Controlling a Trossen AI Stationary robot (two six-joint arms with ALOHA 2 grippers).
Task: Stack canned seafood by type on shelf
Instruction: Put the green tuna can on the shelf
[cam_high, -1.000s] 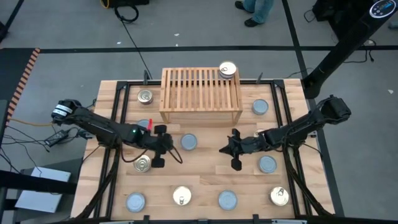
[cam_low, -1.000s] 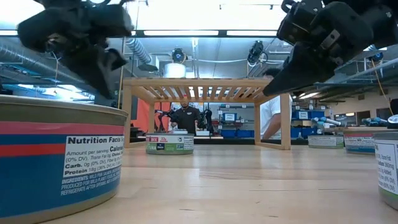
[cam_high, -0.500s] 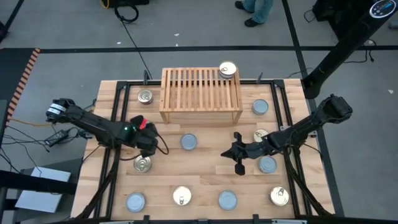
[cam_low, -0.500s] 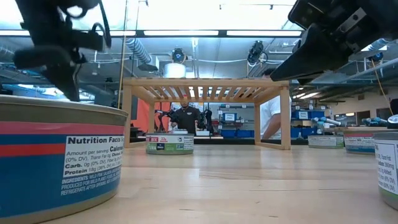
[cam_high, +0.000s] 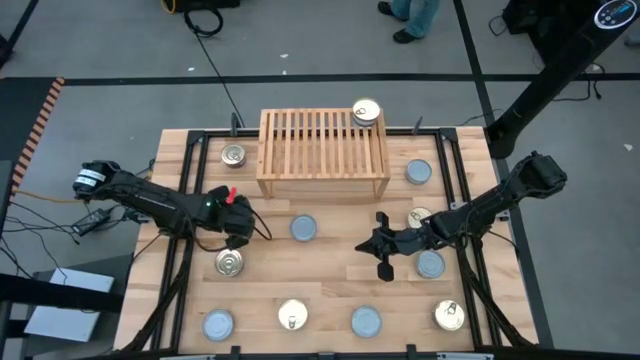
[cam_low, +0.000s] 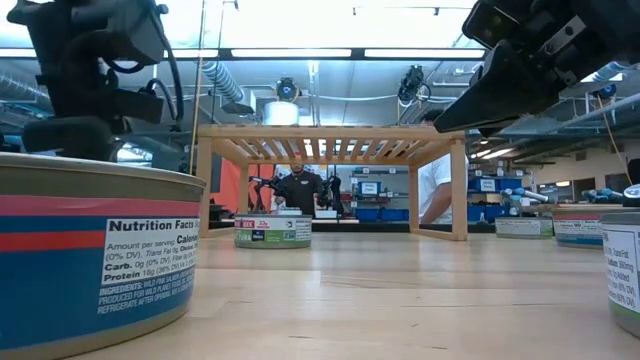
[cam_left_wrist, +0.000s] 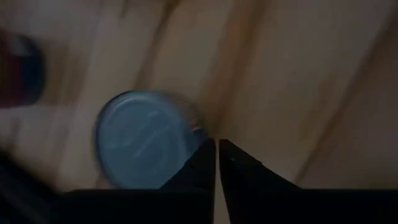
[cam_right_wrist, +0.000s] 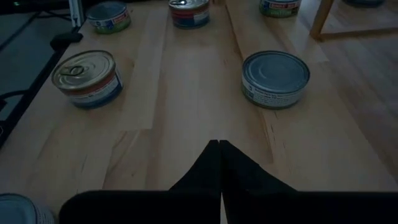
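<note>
Shelf (cam_high: 322, 150): light slatted wooden stand at the table's far middle, carrying one gold-lidded tin (cam_high: 366, 112) at its far right corner.
Progress: barely begun, by my reading; about ten tins lie scattered on the table, unsorted.
Tins: short, round; silvery-blue lids or golden pull-tabs.
Left gripper (cam_high: 238, 228): fingers nearly together, empty, above a blue-lidded tin (cam_left_wrist: 144, 146).
Right gripper (cam_high: 378, 243): fingers together, empty, mid-table.

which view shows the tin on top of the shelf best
The high view: the gold-lidded tin sits in plain sight at the shelf's far right corner, pull tab visible. The low view sees the shelf only from underneath, so the tin is hidden. Neither wrist view shows it.
</note>
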